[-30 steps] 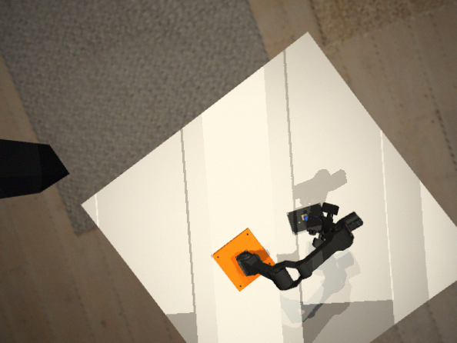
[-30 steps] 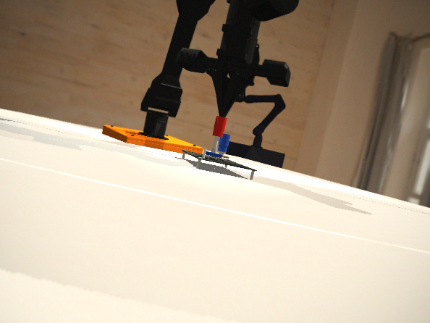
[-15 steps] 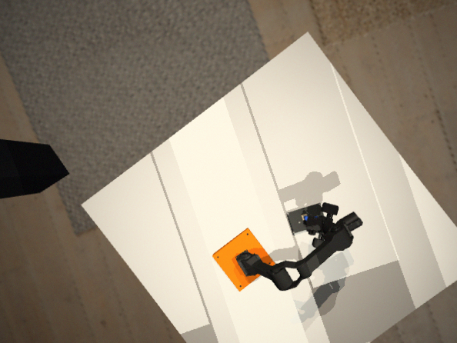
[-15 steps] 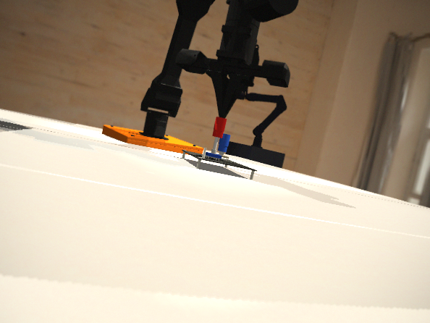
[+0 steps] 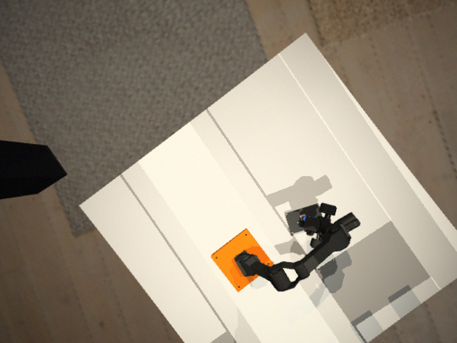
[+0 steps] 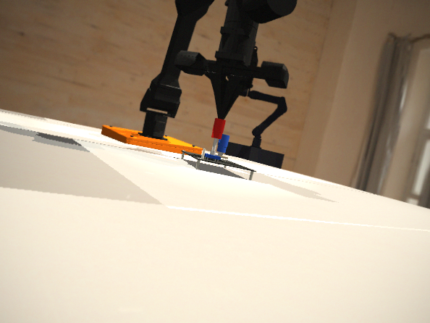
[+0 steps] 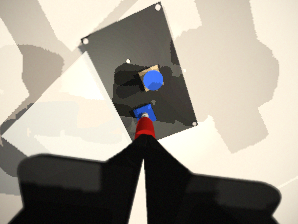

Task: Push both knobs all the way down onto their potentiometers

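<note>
The dark circuit board (image 5: 291,224) (image 6: 237,166) (image 7: 125,40) stands on short legs. A red knob (image 6: 218,128) (image 7: 145,129) sits high on a pale shaft over the blue potentiometer (image 6: 213,156) (image 7: 144,110). A long stretch of shaft shows below it, and knob and shaft lean slightly. A blue knob (image 5: 304,218) (image 6: 224,143) (image 7: 153,80) stands over the tan potentiometer (image 7: 148,69); the exterior view shows it lower than the red one, its base partly hidden. My gripper (image 6: 221,118) (image 7: 145,139) is shut, its fingertips at the red knob's top, not around it. Whether they touch is unclear.
The arm's orange base plate (image 5: 228,253) (image 6: 119,135) lies on the white table (image 5: 173,184) (image 6: 217,261), beyond the board in the exterior view. A small white post (image 6: 203,153) (image 7: 128,61) stands on the board. The blue knob is close beside the red one.
</note>
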